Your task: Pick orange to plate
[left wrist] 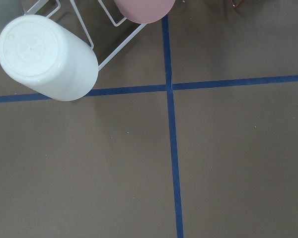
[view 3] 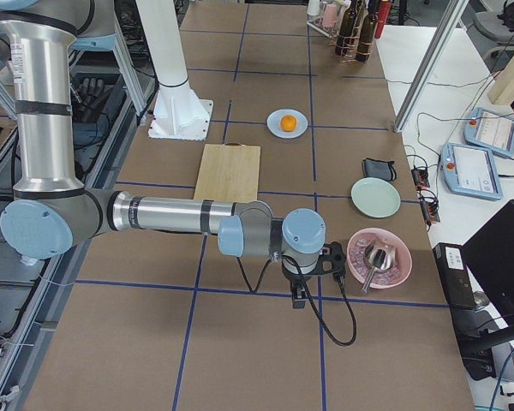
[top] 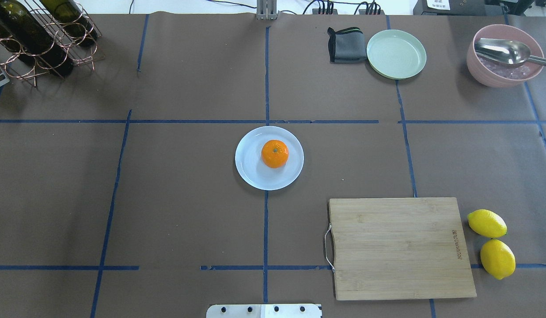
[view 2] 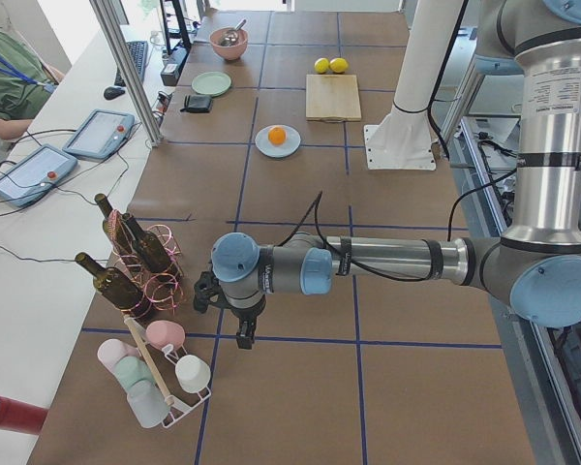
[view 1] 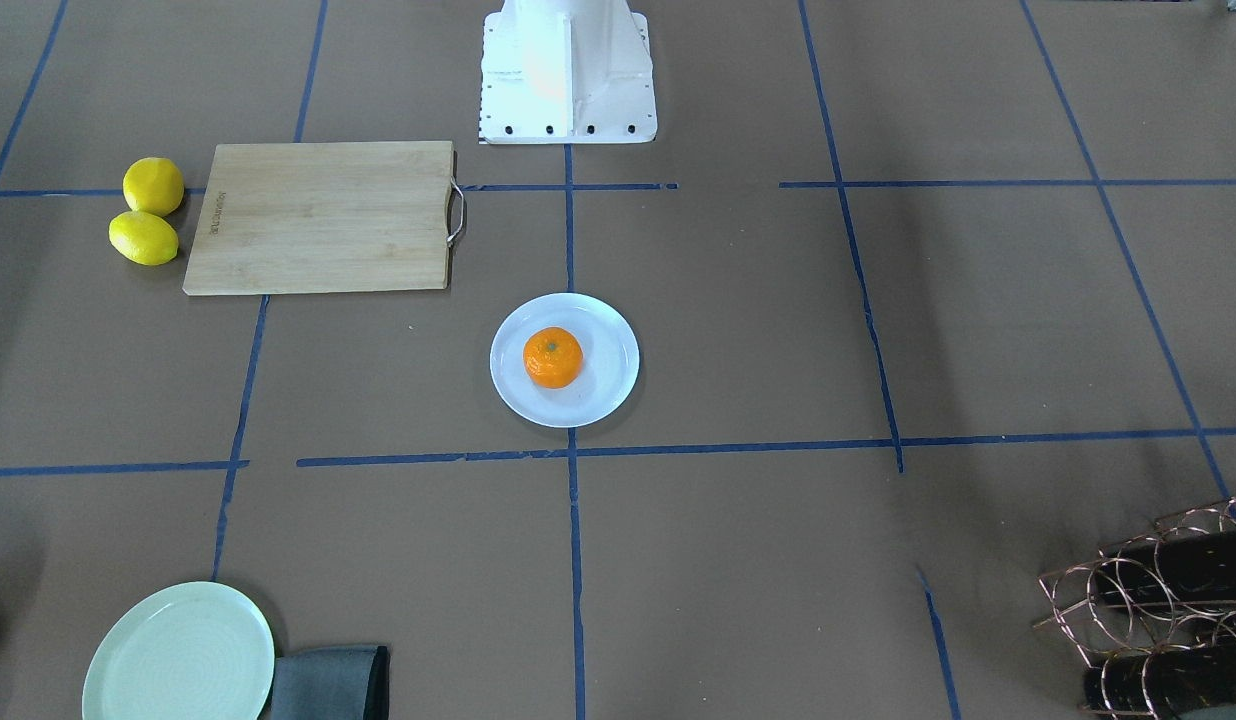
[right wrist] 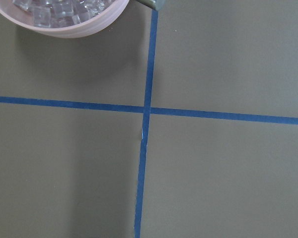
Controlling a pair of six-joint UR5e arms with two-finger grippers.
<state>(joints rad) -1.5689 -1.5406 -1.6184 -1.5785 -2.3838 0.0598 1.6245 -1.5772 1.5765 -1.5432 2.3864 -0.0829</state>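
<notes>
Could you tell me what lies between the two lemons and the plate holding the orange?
The wooden cutting board lies between the lemons and the plate, nearer the lemons; the overhead exterior view shows this clearly.

White cup (left wrist: 45,58) on wire rack (left wrist: 120,48), upper left; pink cup (left wrist: 144,9) at top edge; blue tape (left wrist: 171,124) crossing on brown table (left wrist: 89,173).

Brown-papered table (top: 167,221), gridded with blue tape (top: 265,229). At centre, plate (top: 251,176). Near robot-side edge, right of centre, board (top: 396,247), lemons (top: 487,223) just beside it. Along far edge: rack (top: 39,44) in left corner, cloth (top: 346,45) beside green plate (top: 396,54), bowl (top: 489,73) in right corner.
</notes>
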